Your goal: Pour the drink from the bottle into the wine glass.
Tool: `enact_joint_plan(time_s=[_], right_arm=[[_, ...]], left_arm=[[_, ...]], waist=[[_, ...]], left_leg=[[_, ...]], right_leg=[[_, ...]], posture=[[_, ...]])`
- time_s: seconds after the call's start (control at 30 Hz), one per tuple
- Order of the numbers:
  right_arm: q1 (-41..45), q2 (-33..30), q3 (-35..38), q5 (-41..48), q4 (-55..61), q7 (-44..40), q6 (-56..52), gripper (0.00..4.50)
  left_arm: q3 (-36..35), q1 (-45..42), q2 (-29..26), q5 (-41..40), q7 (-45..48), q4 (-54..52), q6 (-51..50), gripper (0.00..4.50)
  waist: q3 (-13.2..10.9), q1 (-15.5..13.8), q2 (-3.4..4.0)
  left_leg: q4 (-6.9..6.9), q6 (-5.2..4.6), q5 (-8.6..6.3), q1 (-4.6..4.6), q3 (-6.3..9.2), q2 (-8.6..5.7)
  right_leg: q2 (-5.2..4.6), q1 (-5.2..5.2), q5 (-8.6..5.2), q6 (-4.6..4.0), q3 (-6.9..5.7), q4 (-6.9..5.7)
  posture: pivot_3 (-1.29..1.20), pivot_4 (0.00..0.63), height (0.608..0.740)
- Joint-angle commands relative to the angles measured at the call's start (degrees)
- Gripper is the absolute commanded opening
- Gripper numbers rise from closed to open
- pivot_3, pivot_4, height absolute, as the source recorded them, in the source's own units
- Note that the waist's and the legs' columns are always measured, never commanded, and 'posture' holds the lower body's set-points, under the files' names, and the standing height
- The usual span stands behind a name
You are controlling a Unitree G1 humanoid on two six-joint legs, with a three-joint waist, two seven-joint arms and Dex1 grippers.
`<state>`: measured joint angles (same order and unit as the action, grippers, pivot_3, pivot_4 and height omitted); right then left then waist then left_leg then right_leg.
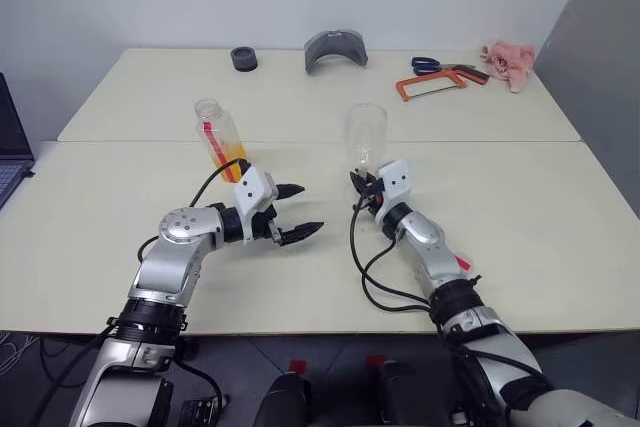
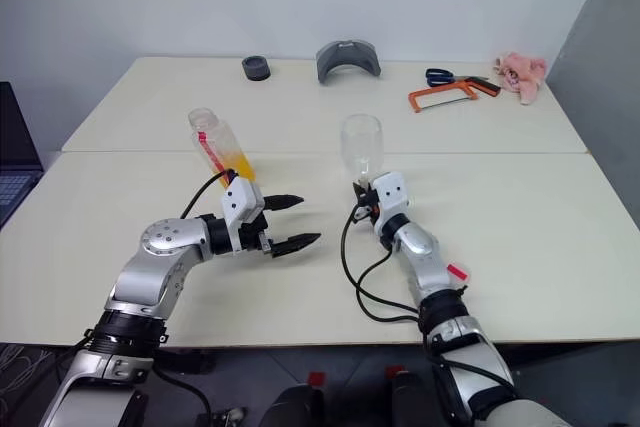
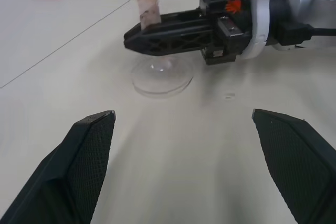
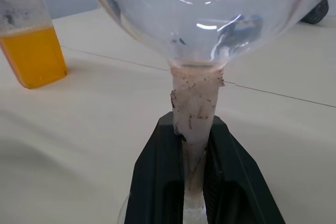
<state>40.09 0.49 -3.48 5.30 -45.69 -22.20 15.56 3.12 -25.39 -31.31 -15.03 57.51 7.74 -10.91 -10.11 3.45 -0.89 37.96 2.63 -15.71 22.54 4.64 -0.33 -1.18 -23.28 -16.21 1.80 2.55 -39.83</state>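
Note:
The clear wine glass (image 1: pixel 365 130) stands upright near the table's middle, its bowl empty and its stem wrapped in pale tape (image 4: pixel 194 108). My right gripper (image 1: pixel 360 187) is shut on that stem, its black fingers (image 4: pixel 157 182) pressed against both sides just above the round foot (image 3: pixel 161 77). To the left of the glass stands the clear bottle (image 1: pixel 220 137) with a red label strip, no cap on it, the orange drink (image 4: pixel 32 56) filling its lower part. My left gripper (image 1: pixel 295 212) hangs open between bottle and glass, in front of the bottle, holding nothing.
At the table's far edge lie a black round object (image 1: pixel 244 58), a grey curved piece (image 1: pixel 335 49), blue scissors (image 1: pixel 430 65), an orange hacksaw (image 1: pixel 430 85) and a pink cloth (image 1: pixel 507 59). A laptop's edge (image 1: pixel 10 152) shows at far left. A seam joins two tabletops behind the glass.

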Motion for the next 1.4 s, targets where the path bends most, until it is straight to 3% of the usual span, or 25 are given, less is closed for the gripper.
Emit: enact_joint_plan(time_s=[0.03,0.07,0.33,0.6,0.83,0.93,1.13,1.4], right_arm=[[0.5,0.5,1.0,0.4,-2.8,-1.4,2.6,0.15],[0.5,0.5,1.3,0.6,-3.1,-1.5,2.9,0.15],[-2.1,-0.1,0.9,0.0,1.1,-1.9,2.9,2.84],[-6.8,-0.2,0.9,-0.1,11.6,0.4,-0.9,2.84],[-5.5,0.2,0.3,-0.5,13.8,1.3,-3.4,2.84],[-4.6,0.0,0.4,-0.3,13.2,1.4,-4.4,2.31],[-3.5,-1.0,-0.9,-0.8,12.4,-1.1,-4.1,0.24],[6.4,1.3,-1.2,-2.0,-0.7,-3.2,1.0,0.16]], left_arm=[[-1.8,0.0,-0.7,-0.5,-0.4,-0.7,1.1,4.5],[-1.8,0.1,-0.7,-0.5,-0.5,-0.7,1.1,4.5],[-1.5,1.0,-0.7,-0.5,-0.5,-1.1,1.6,4.5],[-1.2,0.4,-0.3,-0.4,-0.4,-0.5,1.8,4.5],[-1.1,0.4,-0.4,-0.3,-0.3,-0.6,1.8,4.5],[-1.2,0.5,-0.4,-0.3,-0.5,-0.8,1.7,4.5],[-3.9,2.6,-0.4,-1.2,-3.7,-2.4,0.6,4.5],[-10.2,8.8,-1.5,-3.6,-9.5,-10.4,-3.2,4.5]], waist=[[0.0,0.0,0.0],[0.0,0.0,0.0],[0.0,0.0,0.01],[0.0,-0.1,0.01],[0.0,-0.1,0.01],[0.0,-0.1,0.01],[0.0,0.0,0.01],[0.0,0.3,0.01]], left_leg=[[0.0,0.0,0.0,0.0,0.01,0.0],[0.0,0.0,0.0,-0.01,0.0,0.01],[0.0,0.0,0.0,-0.02,0.0,0.0],[0.0,0.0,0.0,-0.01,0.01,0.02],[0.0,0.0,0.0,-0.01,0.01,0.01],[0.0,0.0,0.0,-0.01,0.01,0.01],[0.0,0.0,0.0,-0.01,0.0,0.01],[-0.01,0.0,0.0,-0.02,-0.03,0.04]], right_leg=[[-0.01,0.0,0.0,0.0,0.0,0.0],[-0.01,0.0,0.0,0.0,0.0,-0.01],[-0.01,0.0,0.0,0.0,0.02,-0.03],[-0.03,0.0,0.0,0.0,0.01,-0.04],[-0.02,0.0,0.0,0.0,0.01,-0.04],[-0.02,0.0,0.0,0.0,0.01,-0.03],[-0.02,0.0,0.0,0.0,0.02,-0.03],[0.0,-0.04,0.0,0.0,0.03,-0.05]], posture=[[0.0,0.15,0.74],[0.0,0.15,0.74],[0.0,0.15,0.74],[0.0,0.15,0.74],[0.0,0.15,0.74],[0.0,0.15,0.74],[0.0,0.15,0.74],[0.0,0.15,0.74]])
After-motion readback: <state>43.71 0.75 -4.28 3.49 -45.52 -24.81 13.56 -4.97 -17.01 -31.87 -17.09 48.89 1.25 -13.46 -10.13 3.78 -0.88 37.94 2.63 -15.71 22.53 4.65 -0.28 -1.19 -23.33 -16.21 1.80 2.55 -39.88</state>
